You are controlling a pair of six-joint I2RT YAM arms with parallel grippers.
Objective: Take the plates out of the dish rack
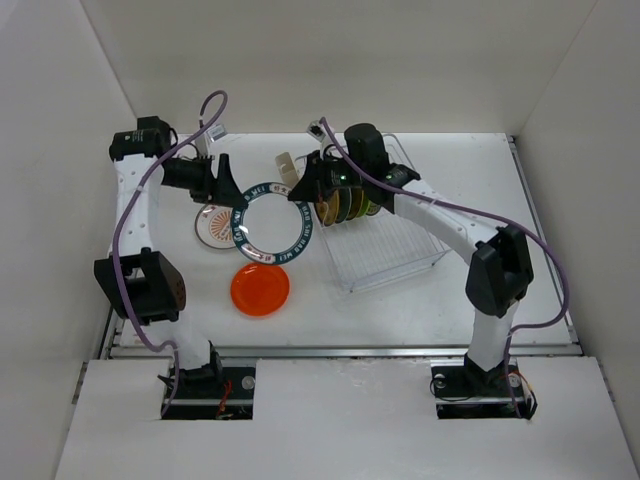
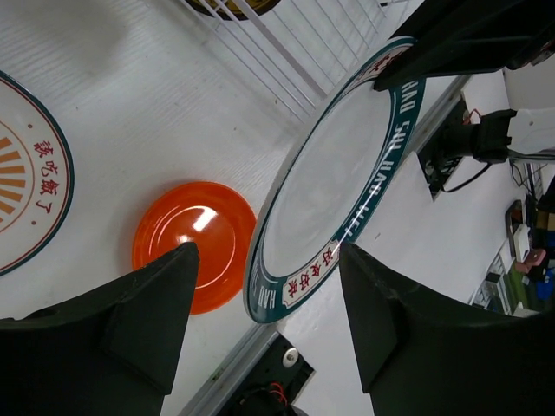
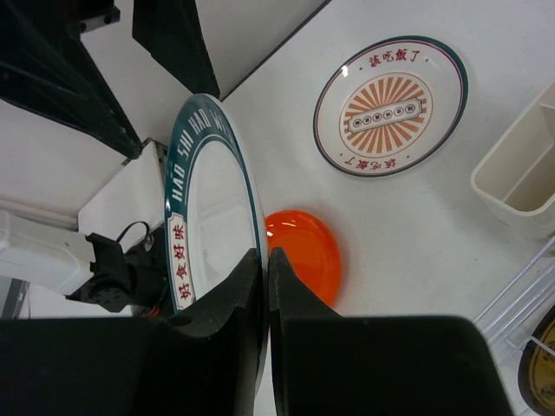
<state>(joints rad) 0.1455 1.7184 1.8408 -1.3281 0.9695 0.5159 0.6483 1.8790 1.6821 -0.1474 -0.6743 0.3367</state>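
The white plate with a teal rim (image 1: 272, 222) is out of the dish rack (image 1: 395, 245) and is held tilted above the surface (image 1: 430, 310), at about 9 o'clock of the rack in the top view. The right tool (image 1: 303, 192) is clamped on its rim at the plate's 2 o'clock edge. The right wrist view shows both fingers (image 3: 234, 295) pressed against the teal band, one on each face.

The left tool (image 1: 226, 182) sits at the plate's 10 o'clock side with its jaws spread wide. In the left wrist view the plate's edge shows between the two fingers (image 2: 156, 321). Whether either finger touches the plate I cannot tell.

Below the held plate, the orange-patterned plate (image 1: 211, 228) lies flat on the surface at its 9 o'clock, partly covered by it in the top view. The orange-red plate (image 1: 260, 289) lies flat at the held plate's 6 o'clock, apart from the patterned one.

The racked plates (image 1: 345, 206), amber-yellow, dark and green, stand on edge close together at the rack's 10 o'clock end, just beside the right tool. The cutlery cup (image 1: 288, 165) sits at 12 o'clock of the held plate, near the rack's left end.
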